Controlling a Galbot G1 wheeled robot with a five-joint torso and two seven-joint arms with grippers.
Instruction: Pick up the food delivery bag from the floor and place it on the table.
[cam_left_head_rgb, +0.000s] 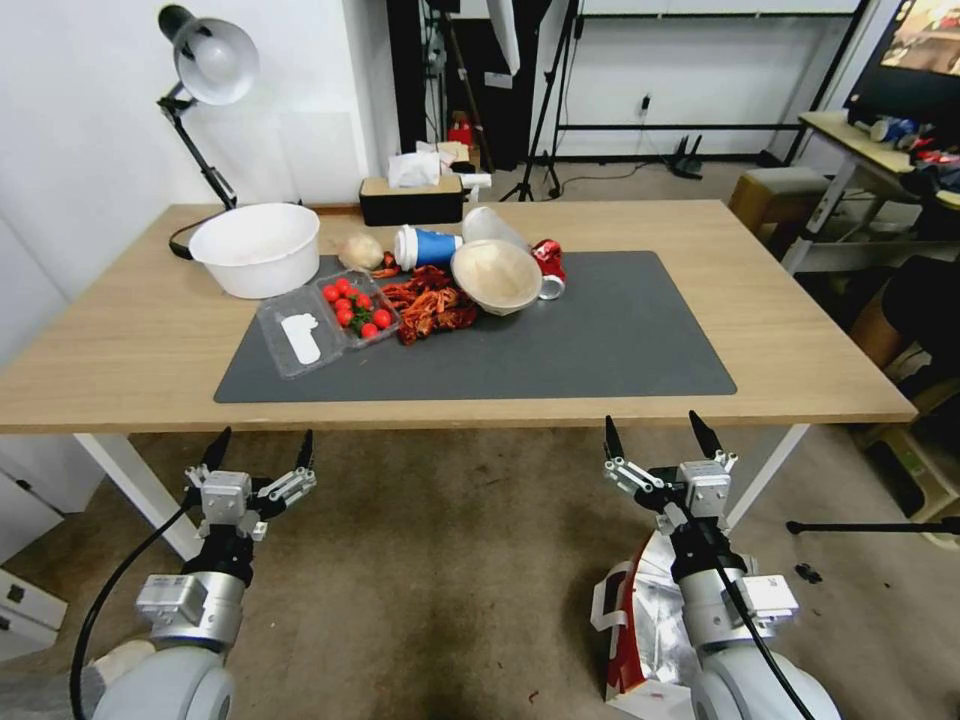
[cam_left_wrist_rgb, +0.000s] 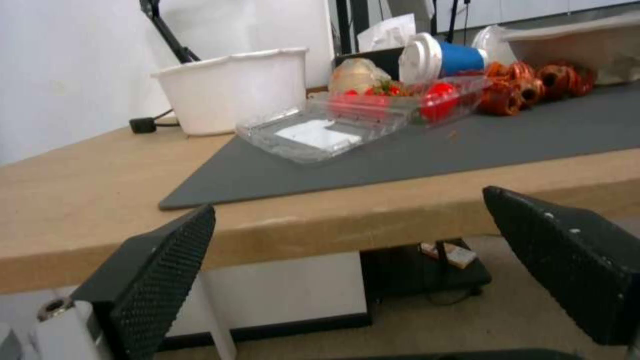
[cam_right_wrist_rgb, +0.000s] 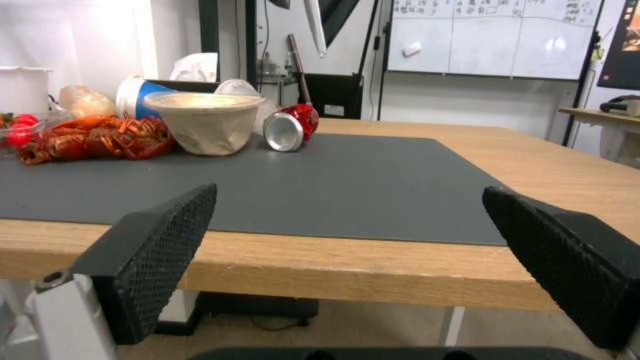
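The food delivery bag (cam_left_head_rgb: 640, 625), white with red sides and silver foil lining, lies on the floor (cam_left_head_rgb: 430, 580) at the lower right, partly hidden under my right arm. My right gripper (cam_left_head_rgb: 662, 432) hangs open above it, just in front of the table's near edge, fingers pointing at the table (cam_left_head_rgb: 130, 340). My left gripper (cam_left_head_rgb: 262, 448) is open too, held at the same height to the left, empty. In the wrist views the left gripper (cam_left_wrist_rgb: 347, 235) and right gripper (cam_right_wrist_rgb: 350, 220) both face the table edge (cam_right_wrist_rgb: 347, 272) with nothing between their fingers.
A white bowl stands on the bare table left of the dark grey mat (cam_left_head_rgb: 600, 340); on the mat lie a clear tray of tomatoes (cam_left_head_rgb: 325, 322), red crayfish (cam_left_head_rgb: 428, 305), a blue cup (cam_left_head_rgb: 425, 246), a paper bowl (cam_left_head_rgb: 497, 276) and a red can (cam_left_head_rgb: 549, 262). A desk lamp (cam_left_head_rgb: 205, 70) stands at the back left.
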